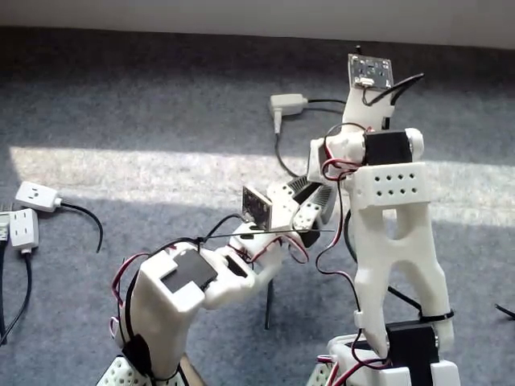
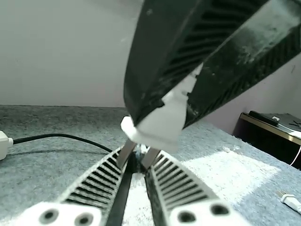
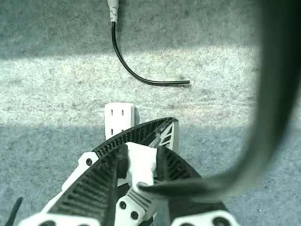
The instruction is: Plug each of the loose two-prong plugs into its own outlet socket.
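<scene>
**Two arms holding one plug over the grey carpet (image 1: 121, 96), listed from left to right in the high view.**

**Far left:** Two white outlet sockets lie just beside each other, the upper socket (image 1: 36, 195) and the lower socket (image 1: 22, 227). Each is on a dark cord, and both are well apart from my arms.

**Centre:** My left arm (image 1: 173, 297) comes up from the near edge, and its tip meets the tip of my right arm above the carpet.
- My left gripper (image 2: 137, 162) is clenched on the two metal prongs (image 2: 125, 153) of the held plug (image 2: 162, 120), with its ribbed pads pressed in around them.
- My right gripper (image 3: 140, 155) grasps the same plug by its white body from the opposite side.
- The held plug is therefore off the carpet, pinched between both grippers.
- In the right wrist view, a third socket (image 3: 119, 120) lies flat on the carpet with its slots up, just past my right fingertips.

**Behind centre:** A plug (image 1: 287, 104) sits in an outlet socket on the carpet, and its short black cable (image 1: 282, 153) curves toward my arms.

**Right:** My right arm (image 1: 394, 233) stands tall and folds over toward the middle.
</scene>
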{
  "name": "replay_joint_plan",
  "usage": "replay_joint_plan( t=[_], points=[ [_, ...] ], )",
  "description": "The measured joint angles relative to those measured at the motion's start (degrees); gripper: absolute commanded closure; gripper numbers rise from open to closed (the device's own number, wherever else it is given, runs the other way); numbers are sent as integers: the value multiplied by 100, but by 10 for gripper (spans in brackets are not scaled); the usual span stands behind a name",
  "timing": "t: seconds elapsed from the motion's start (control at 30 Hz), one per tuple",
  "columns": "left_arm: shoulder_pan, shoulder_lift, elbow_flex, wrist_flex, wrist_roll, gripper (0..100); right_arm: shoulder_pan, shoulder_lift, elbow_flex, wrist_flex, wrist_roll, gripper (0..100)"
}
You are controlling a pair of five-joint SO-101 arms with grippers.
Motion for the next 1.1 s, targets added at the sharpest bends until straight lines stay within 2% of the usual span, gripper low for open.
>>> replay_joint_plan(
  t=[0.27,0.5,0.9,1.1],
  points=[
    [0,0,0,0,0,993,0,0,0,-9,9,992],
    [-70,0,9,0,-9,993,-9,0,9,-589,9,992],
    [-88,0,9,18,0,993,255,0,9,-949,9,992],
    [-668,0,9,-18,0,993,448,0,9,-1090,9,992]
  ],
)
